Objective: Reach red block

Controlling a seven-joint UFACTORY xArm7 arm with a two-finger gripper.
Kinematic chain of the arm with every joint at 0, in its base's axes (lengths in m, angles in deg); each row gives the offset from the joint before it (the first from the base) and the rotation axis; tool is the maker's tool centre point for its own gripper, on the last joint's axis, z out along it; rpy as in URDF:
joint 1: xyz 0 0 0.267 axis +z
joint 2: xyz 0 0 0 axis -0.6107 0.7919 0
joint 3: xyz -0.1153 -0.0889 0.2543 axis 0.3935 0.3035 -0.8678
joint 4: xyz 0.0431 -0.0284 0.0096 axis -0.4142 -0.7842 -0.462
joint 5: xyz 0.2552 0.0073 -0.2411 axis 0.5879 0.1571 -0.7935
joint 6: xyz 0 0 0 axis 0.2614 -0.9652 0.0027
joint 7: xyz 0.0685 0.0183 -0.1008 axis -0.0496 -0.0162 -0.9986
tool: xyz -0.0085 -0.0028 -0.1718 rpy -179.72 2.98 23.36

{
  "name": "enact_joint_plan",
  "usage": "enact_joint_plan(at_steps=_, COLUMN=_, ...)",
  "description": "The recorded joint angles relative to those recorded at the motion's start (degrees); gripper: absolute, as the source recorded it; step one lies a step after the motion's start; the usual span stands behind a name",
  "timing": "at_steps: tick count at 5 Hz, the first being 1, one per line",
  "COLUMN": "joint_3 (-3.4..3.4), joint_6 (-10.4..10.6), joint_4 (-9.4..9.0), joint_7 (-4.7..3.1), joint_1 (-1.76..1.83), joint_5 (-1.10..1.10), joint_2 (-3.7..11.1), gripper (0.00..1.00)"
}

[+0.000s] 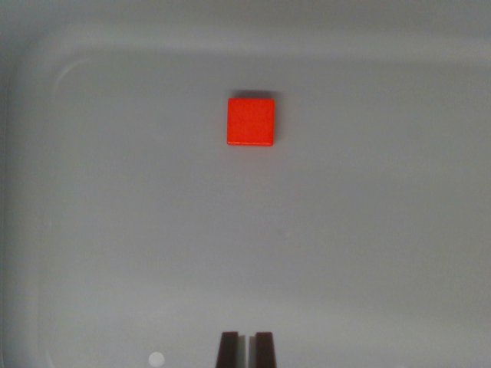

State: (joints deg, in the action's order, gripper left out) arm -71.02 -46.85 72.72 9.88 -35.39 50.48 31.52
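Note:
The red block (251,122) lies flat on the grey floor of a tray, a little above the middle of the wrist view. My gripper (246,349) shows only as two dark fingertips (229,349) at the bottom edge. They stand close together with a thin pale strip between them and hold nothing. The block is well ahead of the fingertips, almost straight in line with them, and nothing touches it.
The pale grey tray has a raised rim (15,153) curving along the wrist view's left and top (245,34). A small white spot (156,359) sits on the floor near the bottom, left of the fingertips.

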Motion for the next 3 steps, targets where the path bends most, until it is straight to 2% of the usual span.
enact_joint_plan(at_steps=3, joint_3=0.0, joint_6=0.72, joint_4=-0.04, joint_7=0.01, joint_1=0.01, joint_5=-0.08, joint_2=0.76, gripper=0.0)
